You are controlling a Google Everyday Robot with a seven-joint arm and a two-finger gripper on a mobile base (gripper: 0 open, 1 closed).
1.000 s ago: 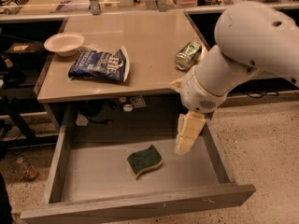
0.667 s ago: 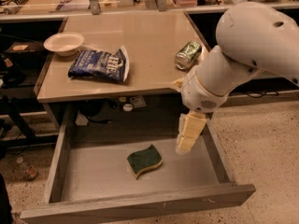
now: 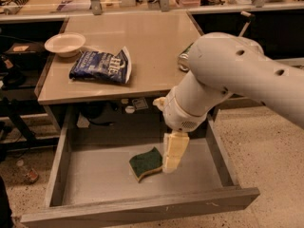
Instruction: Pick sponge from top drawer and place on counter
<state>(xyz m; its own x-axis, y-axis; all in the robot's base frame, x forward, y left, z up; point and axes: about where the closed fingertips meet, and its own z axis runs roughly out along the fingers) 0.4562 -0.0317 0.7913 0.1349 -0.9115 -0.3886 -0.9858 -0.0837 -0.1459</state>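
The sponge point(image 3: 145, 163), dark green on top with a yellow base, lies flat on the grey bottom of the open top drawer point(image 3: 142, 206), near its middle. My gripper point(image 3: 171, 164) hangs down into the drawer from the white arm, its tip right against the sponge's right edge and close to the drawer floor. The beige counter point(image 3: 142, 37) is above and behind the drawer. The arm hides the counter's right front corner.
On the counter lie a blue chip bag point(image 3: 101, 66) at the left front, a white bowl point(image 3: 65, 43) at the far left, and a crushed green can point(image 3: 184, 58) partly hidden behind my arm. A long shelf with metal posts runs along the back.
My arm has swung left and lower into the drawer, bringing the gripper from a gap right of the sponge to its right edge. The sponge has not moved.
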